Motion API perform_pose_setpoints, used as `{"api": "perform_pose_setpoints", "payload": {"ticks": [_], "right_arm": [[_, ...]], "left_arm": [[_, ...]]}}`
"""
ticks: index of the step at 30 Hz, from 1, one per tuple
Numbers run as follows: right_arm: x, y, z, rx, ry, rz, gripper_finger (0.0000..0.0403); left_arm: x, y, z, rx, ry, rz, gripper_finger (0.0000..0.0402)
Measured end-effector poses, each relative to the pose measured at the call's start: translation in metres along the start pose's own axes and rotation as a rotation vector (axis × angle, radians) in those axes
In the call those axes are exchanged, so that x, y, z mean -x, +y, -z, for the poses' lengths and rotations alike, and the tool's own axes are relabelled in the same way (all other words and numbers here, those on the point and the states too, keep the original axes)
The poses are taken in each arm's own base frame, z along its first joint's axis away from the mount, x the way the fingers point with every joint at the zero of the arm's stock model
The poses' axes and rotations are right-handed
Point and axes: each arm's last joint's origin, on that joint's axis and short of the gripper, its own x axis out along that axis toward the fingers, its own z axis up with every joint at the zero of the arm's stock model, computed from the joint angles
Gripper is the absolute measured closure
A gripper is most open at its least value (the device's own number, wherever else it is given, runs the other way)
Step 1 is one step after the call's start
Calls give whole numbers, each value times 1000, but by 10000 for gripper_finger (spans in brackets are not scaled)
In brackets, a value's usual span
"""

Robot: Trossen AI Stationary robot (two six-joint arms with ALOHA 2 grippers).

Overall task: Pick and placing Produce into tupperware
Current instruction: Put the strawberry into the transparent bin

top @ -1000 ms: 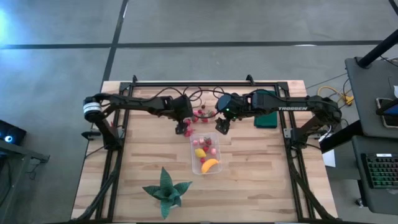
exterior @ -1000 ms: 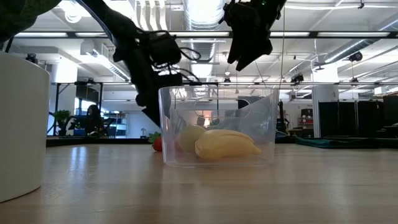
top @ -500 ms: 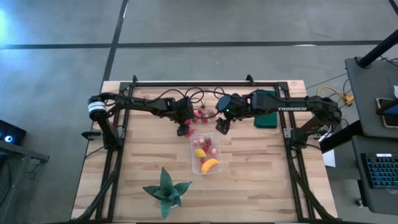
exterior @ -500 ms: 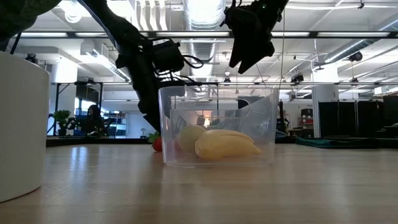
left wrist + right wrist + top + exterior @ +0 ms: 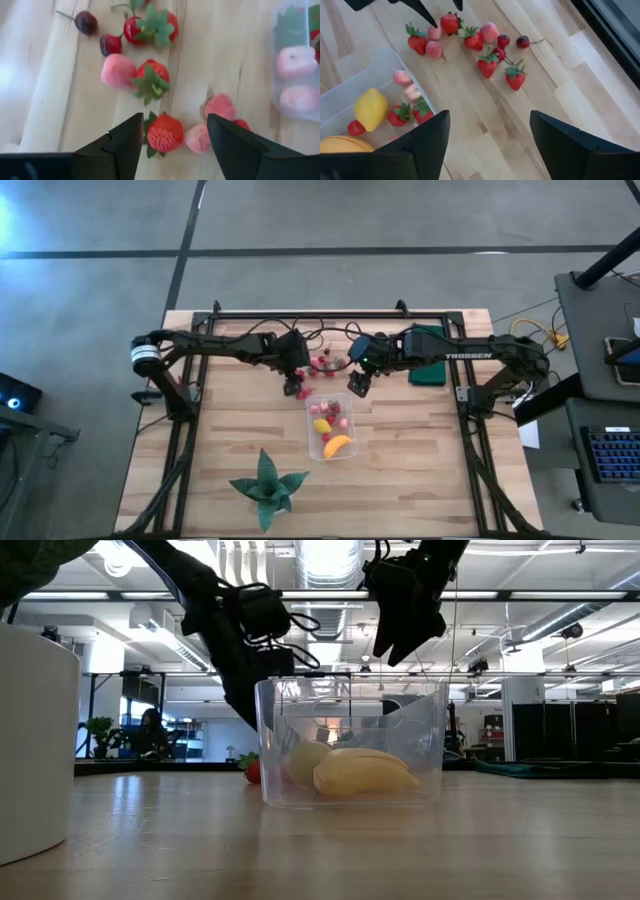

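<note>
Strawberries lie loose on the wooden table (image 5: 400, 470), and the left gripper (image 5: 172, 132) hangs low over them with its two dark fingers (image 5: 122, 142) spread apart and nothing between them. A red strawberry (image 5: 164, 132) sits right in the gap between those fingers, with a pale pink piece (image 5: 198, 138) touching its side and another pink piece (image 5: 219, 106) just beyond. Farther out lie a leafy red strawberry (image 5: 151, 74) beside a pink one (image 5: 118, 71), a further red strawberry (image 5: 149, 27) and two dark cherries (image 5: 111, 44).

In the high view the left gripper (image 5: 296, 383) is just off the far left corner of the tupperware (image 5: 333, 426), and the right gripper (image 5: 357, 383) hovers near the tub's far right corner. The right gripper (image 5: 487, 137) is also open and empty, its fingers (image 5: 422, 137) wide apart over bare wood next to the tub; seen from the low view it hangs above the container's rim (image 5: 402, 615).

The clear tupperware (image 5: 340, 95) stands near the middle of the table and already contains a yellow lemon (image 5: 370, 109), an orange-yellow banana (image 5: 338, 446), several red strawberries (image 5: 397, 115) and pink pieces (image 5: 402, 77). The loose fruit cluster (image 5: 325, 363) lies on the far side of the tub, between the two grippers. A green spiky plant (image 5: 266, 485) stands near the front edge, and a dark green flat rectangle (image 5: 427, 370) lies to the right under the right arm
</note>
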Motion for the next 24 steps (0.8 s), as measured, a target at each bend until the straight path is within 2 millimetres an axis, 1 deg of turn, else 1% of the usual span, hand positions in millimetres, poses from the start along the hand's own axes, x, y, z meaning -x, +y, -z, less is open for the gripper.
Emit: {"api": "perform_pose_setpoints", "payload": {"ticks": [3, 8, 18, 24], "right_arm": [[0, -1, -1, -4, -2, 2, 134], [-1, -2, -1, -7, -6, 2, 139], [-1, -2, -1, -9, -5, 3, 137], [-1, -3, -1, -8, -3, 4, 141]], "left_arm": [[-3, 2, 3, 62, 14, 11, 197], [-15, 7, 6, 157, 36, 3, 197], [-37, 6, 16, 172, 115, 12, 197], [-39, 6, 16, 154, 117, 14, 197]]}}
